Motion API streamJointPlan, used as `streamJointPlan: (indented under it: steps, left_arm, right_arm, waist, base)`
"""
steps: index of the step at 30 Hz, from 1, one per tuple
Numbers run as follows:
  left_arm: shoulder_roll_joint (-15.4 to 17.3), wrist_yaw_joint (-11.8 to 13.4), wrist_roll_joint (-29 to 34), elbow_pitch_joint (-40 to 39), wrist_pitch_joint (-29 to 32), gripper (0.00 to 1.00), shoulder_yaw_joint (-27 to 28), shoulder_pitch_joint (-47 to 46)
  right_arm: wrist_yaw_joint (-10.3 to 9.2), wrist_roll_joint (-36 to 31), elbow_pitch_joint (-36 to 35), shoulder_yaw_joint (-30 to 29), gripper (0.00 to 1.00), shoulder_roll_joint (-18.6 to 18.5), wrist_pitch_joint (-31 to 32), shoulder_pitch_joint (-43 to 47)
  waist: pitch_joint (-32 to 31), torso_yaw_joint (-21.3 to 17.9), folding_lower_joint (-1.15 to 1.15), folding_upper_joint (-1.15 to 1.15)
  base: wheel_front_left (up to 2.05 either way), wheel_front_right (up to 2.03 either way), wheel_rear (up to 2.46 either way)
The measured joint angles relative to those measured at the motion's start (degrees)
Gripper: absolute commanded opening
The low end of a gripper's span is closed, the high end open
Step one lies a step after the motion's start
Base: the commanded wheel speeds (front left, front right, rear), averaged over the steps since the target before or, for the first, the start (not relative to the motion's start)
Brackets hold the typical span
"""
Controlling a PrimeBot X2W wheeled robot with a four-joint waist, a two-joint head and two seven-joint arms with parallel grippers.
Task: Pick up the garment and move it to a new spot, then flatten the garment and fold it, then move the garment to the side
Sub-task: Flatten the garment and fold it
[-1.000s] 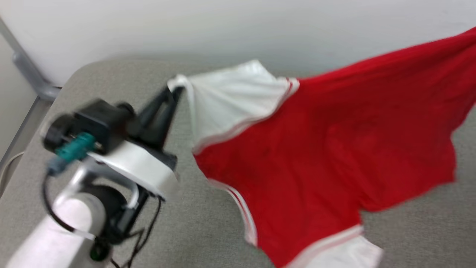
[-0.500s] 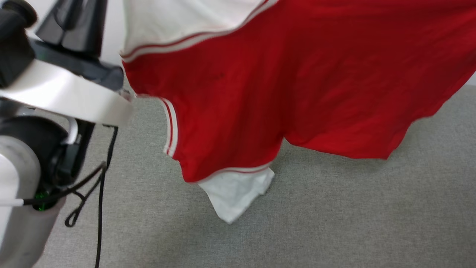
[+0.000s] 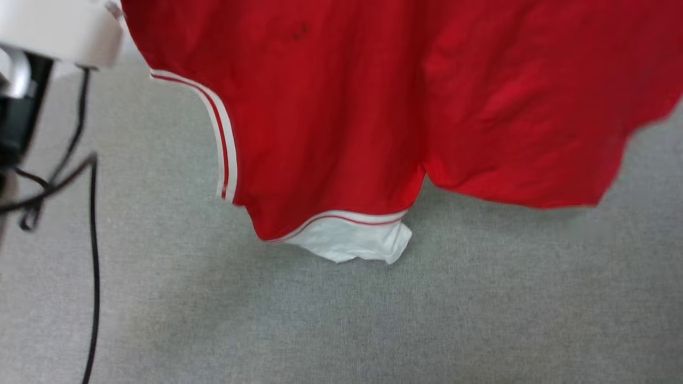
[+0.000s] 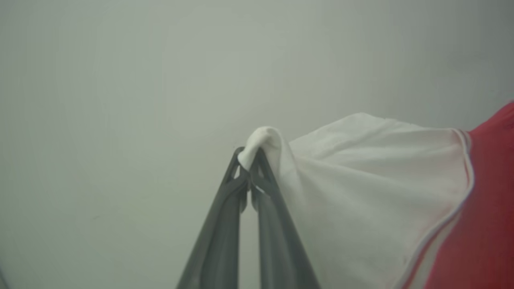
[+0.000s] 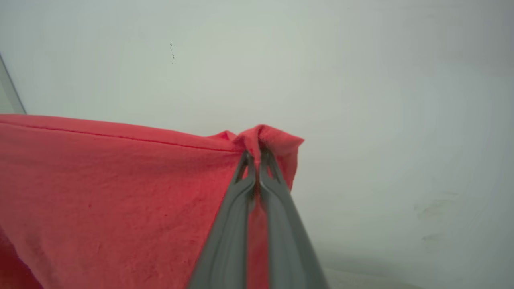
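Pinching one garment (mostly red), left hand and right hand both clamp tight.

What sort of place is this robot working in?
Probably a plain indoor test room, not a lived-in home: a bare pale wall, a grey fabric-covered surface below the hanging garment, and a loose black cable.

Looks like a bare robot test room or lab: plain pale wall, grey fabric-covered bench, loose black cable hanging from the machine.
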Motion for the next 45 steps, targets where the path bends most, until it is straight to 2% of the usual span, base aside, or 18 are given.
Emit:
streamJointPlan:
  steps: [4,9,13,17,22,28,33,38,45]
  left_arm:
    - [1.26,-2.96,0.67,3.11,-0.09,0.00,-0.05,-5.75]
    - [3.68,-7.67,4.76,8.78,-2.05,0.00,-1.51,-15.73]
    - [1.26,-10.39,5.44,14.56,-3.23,0.00,-3.08,-24.14]
    - [-1.46,-11.69,6.32,21.19,-5.06,0.00,-4.30,-31.66]
    - [-5.88,-11.31,7.06,32.85,-11.96,0.00,-3.72,-40.96]
    - [-9.13,-7.46,9.62,46.85,-25.93,0.00,-1.49,-52.31]
    - [-11.44,-7.69,10.25,55.14,-30.80,0.00,-2.29,-55.33]
    - [-12.91,-9.25,10.06,57.71,-31.47,0.00,-3.39,-52.08]
    - [-15.23,-9.07,8.54,51.94,-31.62,0.00,-2.78,-37.23]
  right_arm:
    - [0.00,-1.27,0.88,0.49,0.00,-0.58,-1.82,-4.83]
    - [0.02,-4.28,4.09,1.51,0.00,-0.69,-6.21,-13.26]
    - [0.01,-6.12,8.53,1.75,0.00,-0.57,-7.64,-20.34]
    - [0.01,-8.81,13.71,3.49,0.00,-0.80,-9.64,-28.18]
    - [0.02,-11.92,21.74,6.10,0.00,-0.56,-13.23,-37.63]
    - [0.03,-16.17,32.07,4.95,0.00,2.40,-22.37,-49.10]
    - [0.03,-17.71,39.52,4.47,0.00,4.47,-28.16,-52.88]
    - [0.02,-17.45,43.57,7.19,0.00,5.34,-31.04,-51.38]
    - [0.01,-14.06,46.56,10.09,0.00,5.58,-34.16,-42.73]
  waist:
    - [3.89,-0.27,0.00,0.00]
    - [9.73,-0.50,0.01,0.00]
    - [14.71,-0.40,0.01,0.00]
    - [19.72,-0.16,0.02,0.00]
    - [25.58,0.07,0.02,0.00]
    - [31.17,0.05,0.02,0.00]
    - [33.24,0.09,0.02,0.00]
    - [33.69,0.95,0.01,0.00]
    - [32.38,2.19,0.01,0.00]
  base:
    - [0.00,0.00,0.00]
    - [0.00,0.00,0.00]
    - [0.00,0.00,0.00]
    - [0.00,0.00,0.00]
    - [0.00,0.00,0.00]
    - [0.00,0.00,0.00]
    - [0.00,0.00,0.00]
    - [0.00,0.00,0.00]
    - [0.00,0.00,0.00]
